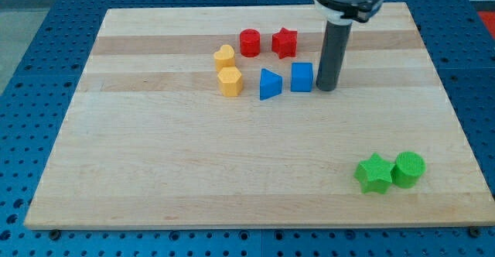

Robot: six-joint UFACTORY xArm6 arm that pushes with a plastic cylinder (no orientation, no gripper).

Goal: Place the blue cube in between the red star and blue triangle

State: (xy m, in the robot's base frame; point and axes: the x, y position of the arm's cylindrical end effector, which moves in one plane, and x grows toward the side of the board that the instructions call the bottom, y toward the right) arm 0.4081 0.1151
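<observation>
The blue cube (302,77) sits on the wooden board, just right of the blue triangle (269,83) and below the red star (285,42). My tip (326,87) stands right next to the cube's right side, close to touching it. The rod rises from there toward the view's top.
A red cylinder (250,42) lies left of the red star. A yellow heart (223,56) and a yellow hexagon (230,80) lie left of the blue triangle. A green star (374,173) and a green cylinder (408,169) sit at the view's bottom right.
</observation>
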